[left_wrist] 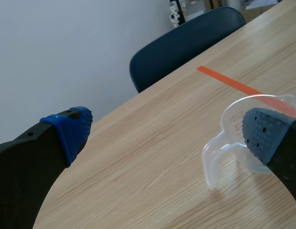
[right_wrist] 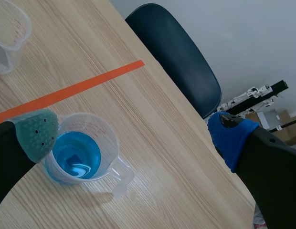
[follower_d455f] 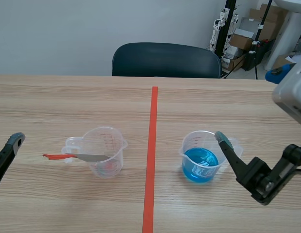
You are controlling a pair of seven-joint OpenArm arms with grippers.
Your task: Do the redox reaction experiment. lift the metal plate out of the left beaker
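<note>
On the table [follower_d455f: 43, 97], the left beaker [follower_d455f: 106, 151] and right beaker [follower_d455f: 203, 156] flank the tape line [follower_d455f: 152, 160]; the metal plate [follower_d455f: 90, 157] sits in the left beaker; a chair [follower_d455f: 165, 59] stands behind.

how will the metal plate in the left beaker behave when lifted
The metal plate looks thin and flat, so probably stiff and light. It rests on the rim of the seemingly near-empty left beaker; dragging sideways may tip that.

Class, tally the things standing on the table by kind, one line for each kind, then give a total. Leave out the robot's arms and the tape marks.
Beakers: 2, the clear beaker and the beaker of blue liquid
Metal plates: 1, the metal plate leaning in the clear beaker
Total: 3
</note>
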